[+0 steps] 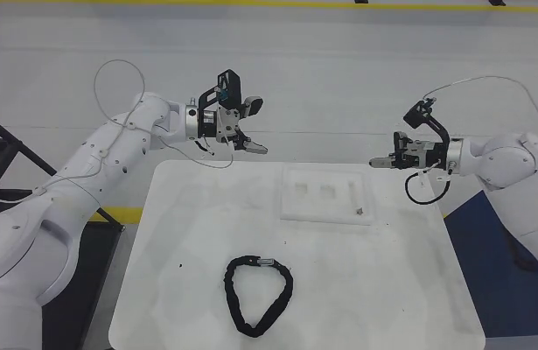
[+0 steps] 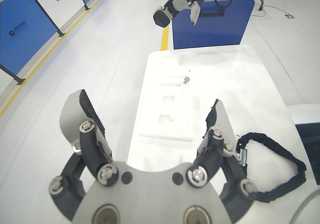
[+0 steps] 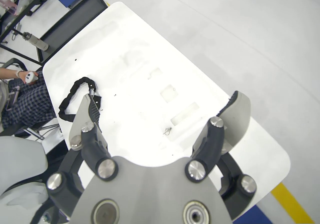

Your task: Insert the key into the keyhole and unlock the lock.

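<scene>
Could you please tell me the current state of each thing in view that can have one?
left tool: open, holding nothing.
right tool: open, holding nothing.
chain lock: closed into a loop, lying flat on the table, no key in it.
key: lying loose on the foam tray, ungrasped.
foam tray: flat on the table, recesses empty.

The key (image 2: 186,80), well ahead of the left gripper's (image 2: 150,97) parted jaws, is too small to tell its shape. One finger (image 2: 220,120) hides part of the lock (image 2: 275,147) beside it. The right gripper's (image 3: 162,95) finger (image 3: 88,110) likewise covers a stretch of the lock; the keyhole cannot be made out.
</scene>
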You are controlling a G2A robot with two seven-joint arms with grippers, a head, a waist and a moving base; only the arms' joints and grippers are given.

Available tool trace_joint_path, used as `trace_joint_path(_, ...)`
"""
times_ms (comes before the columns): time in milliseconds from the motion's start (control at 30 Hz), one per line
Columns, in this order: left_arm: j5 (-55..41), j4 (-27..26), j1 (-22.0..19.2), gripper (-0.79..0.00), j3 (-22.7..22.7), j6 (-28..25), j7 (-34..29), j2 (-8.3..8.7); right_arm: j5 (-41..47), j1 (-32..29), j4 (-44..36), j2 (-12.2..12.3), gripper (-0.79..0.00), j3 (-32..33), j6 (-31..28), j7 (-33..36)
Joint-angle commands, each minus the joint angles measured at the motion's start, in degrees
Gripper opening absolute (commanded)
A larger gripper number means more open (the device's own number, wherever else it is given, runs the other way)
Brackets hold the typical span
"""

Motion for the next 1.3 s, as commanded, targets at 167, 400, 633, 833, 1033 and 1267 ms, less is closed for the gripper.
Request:
trace_joint_path(167, 0.0, 0.0, 0.0, 0.0, 0.0, 0.0, 0.01, 0.0, 1.52, 0.51, 6.61, -3.18, 0.0, -5.42, 4.28, 2.57)
trace_joint_path(400, 0.0, 0.0, 0.0, 0.0, 0.0, 0.0, 0.01, 0.0, 6.8, 0.79, 13.29, -6.81, 0.0, -9.31, 9.14, 5.2)
trace_joint_path(633, 0.0, 0.0, 0.0, 0.0, 0.0, 0.0, 0.01, 0.0, 4.17, 1.02, 15.9, -9.68, 0.0, -12.83, 14.53, 6.18)
trace_joint_path(833, 0.0, 0.0, 0.0, 0.0, 0.0, 0.0, 0.01, 0.0, -0.73, 0.6, 14.75, -11.06, 0.0, -14.66, 21.51, 4.83)
trace_joint_path(1033, 0.0, 0.0, 0.0, 0.0, 0.0, 0.0, 0.01, 0.0, -3.73, -0.79, 11.16, -11.25, 0.0, -14.9, 27.09, 5.71)
trace_joint_path(1267, 0.0, 0.0, 0.0, 0.0, 0.0, 0.0, 0.01, 0.0, -6.66, -2.82, 6.97, -10.23, -0.086, -13.11, 32.68, 5.7)
